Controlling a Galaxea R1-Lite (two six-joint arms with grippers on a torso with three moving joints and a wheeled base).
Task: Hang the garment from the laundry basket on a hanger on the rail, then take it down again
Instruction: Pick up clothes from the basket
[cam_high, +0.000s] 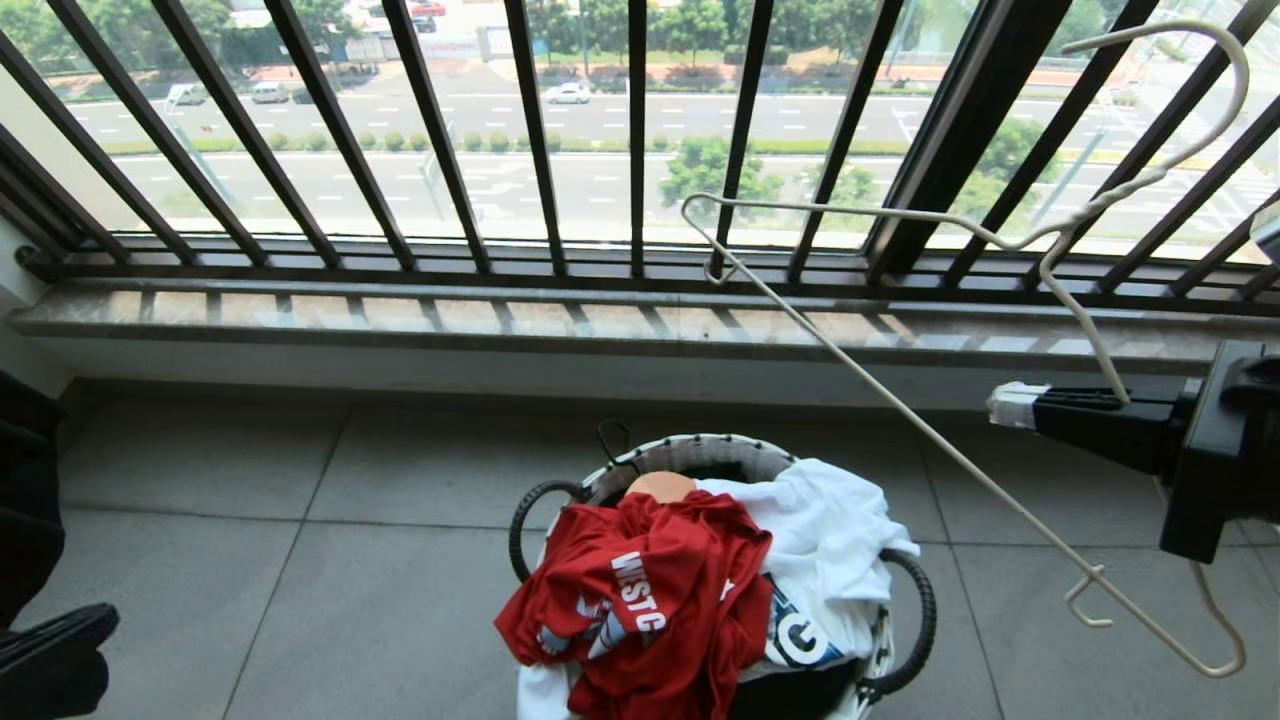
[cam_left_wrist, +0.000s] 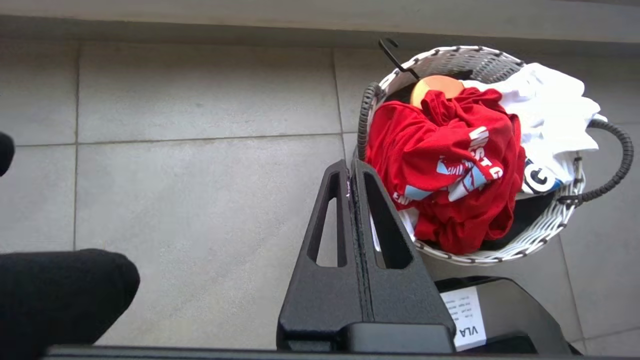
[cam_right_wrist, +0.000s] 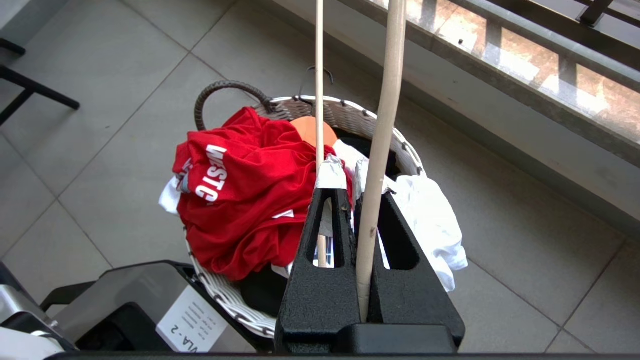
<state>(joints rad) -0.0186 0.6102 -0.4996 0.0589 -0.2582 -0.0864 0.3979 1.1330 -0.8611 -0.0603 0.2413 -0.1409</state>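
I am already under way with the job. The red T-shirt (cam_high: 650, 590) lies in a heap on top of the laundry basket (cam_high: 690, 455), and it is not on the hanger (cam_high: 900, 400) yet. The rail is not in any view, so I cannot say where it is.

The biggest thing in front of me is the black railing (cam_high: 540, 140) across the window, with a stone sill (cam_high: 400, 315) under it and a grey tile floor (cam_high: 250, 520) below. The basket sits on that floor, near the sill.

My right gripper (cam_high: 1015, 405) is up on the right side, above and to the right of the basket. It is squeezed tight on the thin cream wire hanger, which sticks out long and slanted past it. My left gripper (cam_left_wrist: 350, 172) is high up, to the left of the basket, with its two fingers pressed together and nothing between them.

Next I think the left gripper must open, go down onto the red shirt and pinch it, best near the neck.

A white shirt (cam_high: 830, 550) lies right against the red one, and a wooden hanger (cam_high: 660, 487) with a black hook pokes out behind it. I could snag either by mistake. The long wire hanger hangs close over the basket too.
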